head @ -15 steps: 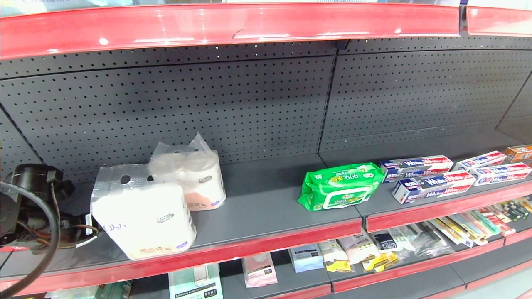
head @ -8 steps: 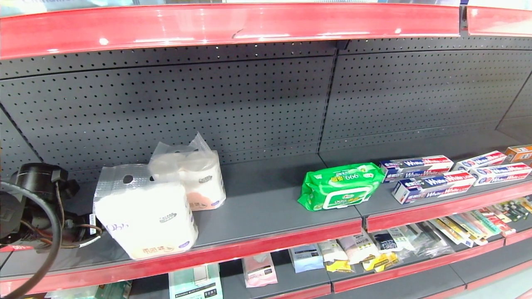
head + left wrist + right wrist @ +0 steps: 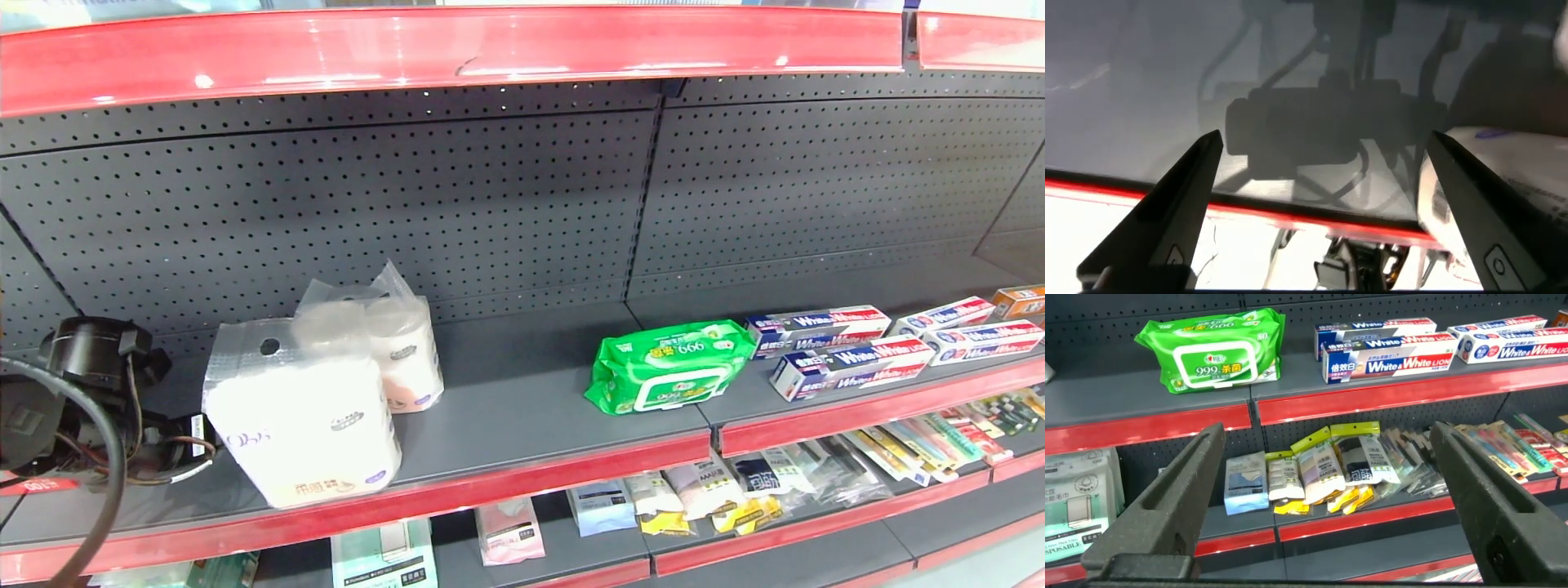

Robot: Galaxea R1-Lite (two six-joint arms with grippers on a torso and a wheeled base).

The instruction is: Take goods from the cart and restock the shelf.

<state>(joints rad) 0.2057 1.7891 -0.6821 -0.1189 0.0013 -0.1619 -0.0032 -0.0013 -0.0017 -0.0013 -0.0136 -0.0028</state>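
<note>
Rightward along the grey shelf has slid the white plastic-wrapped toilet-roll pack, which now stands at the front edge near the shelf's left end, just ahead of a second wrapped roll pack. Spread wide, the left tool grips nothing, with one finger beside the front pack. Facing the lower shelves, the right tool gapes just as wide and empty.

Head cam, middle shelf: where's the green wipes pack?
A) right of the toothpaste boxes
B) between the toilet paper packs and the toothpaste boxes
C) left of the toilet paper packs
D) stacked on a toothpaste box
B: the green wipes pack lies flat on the shelf, with the toilet paper packs to its left and the toothpaste boxes to its right.
</note>
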